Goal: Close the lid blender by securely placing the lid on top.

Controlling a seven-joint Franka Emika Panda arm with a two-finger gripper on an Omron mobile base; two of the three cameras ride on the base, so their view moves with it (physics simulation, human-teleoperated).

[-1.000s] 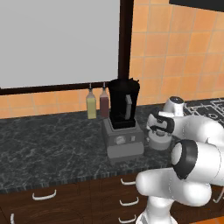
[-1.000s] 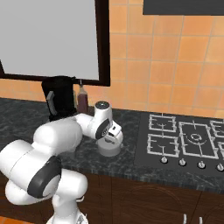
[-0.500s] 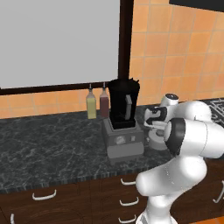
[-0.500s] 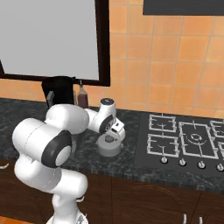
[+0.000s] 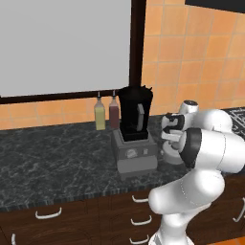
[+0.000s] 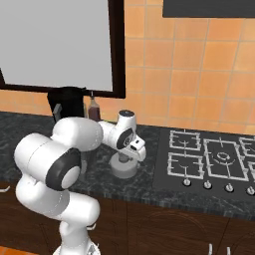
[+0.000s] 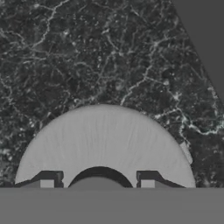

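You are finding no readable text, label, brand, number or sign in any of these views. The grey base of the blender (image 5: 136, 154) is showing small round front markings, but they are rendering too small and blurred for you to read. The two bottles (image 5: 106, 112) behind it are showing no legible labels, and the stove knobs (image 6: 217, 186) are carrying no marks you can make out.

Even, soft light fills my kitchen, with no glare and no hard shadows. The counter (image 5: 57, 162) around the blender (image 5: 135, 131) looks soft and slightly blurred. Close under my fingers (image 7: 47, 181), the lid (image 7: 105, 146) is pale and slightly streaked.
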